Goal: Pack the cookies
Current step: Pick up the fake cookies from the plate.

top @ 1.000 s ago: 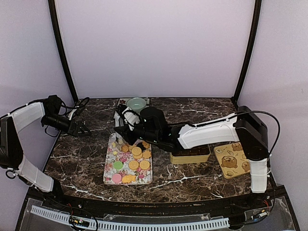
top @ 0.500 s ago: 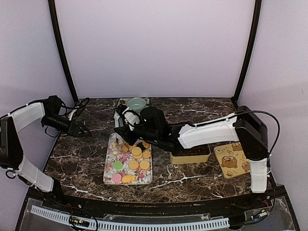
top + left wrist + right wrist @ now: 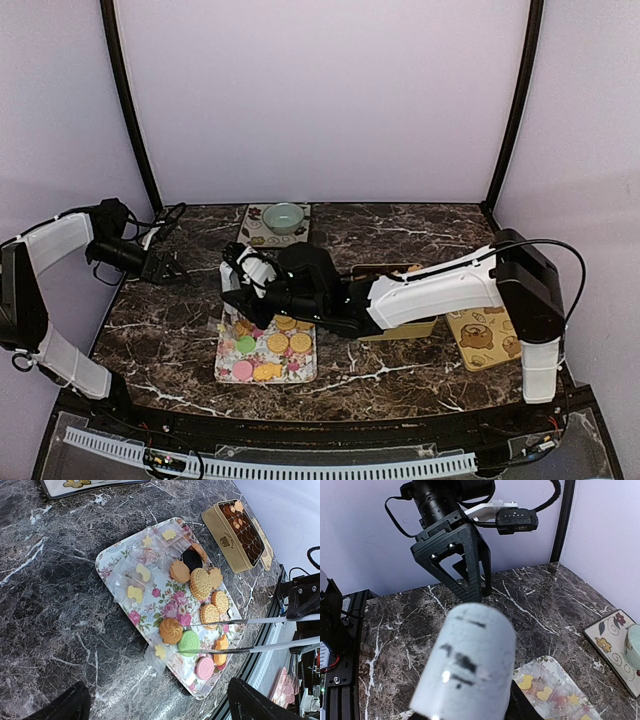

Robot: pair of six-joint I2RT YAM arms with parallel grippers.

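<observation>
Cookies point(image 3: 201, 583), small golden, pink and green biscuits: on floral rectangular tray point(image 3: 102, 562), middle of dark marble table point(image 3: 180, 330) | left hand point(image 3: 172, 268): spread wide, empty, near left edge | right hand point(image 3: 245, 290): over tray's far end, part open

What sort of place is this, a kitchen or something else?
Probably a robot test booth, not a kitchen. Plain lilac walls close in a marble-look table. A left arm and a right arm are mounted at its near edge. The cookies on a flowered tray look like practice props.

The cookies point(image 3: 200, 583) lie flat on the floral tray point(image 3: 106, 564): mostly golden, some green, pink, dark brown.
</observation>
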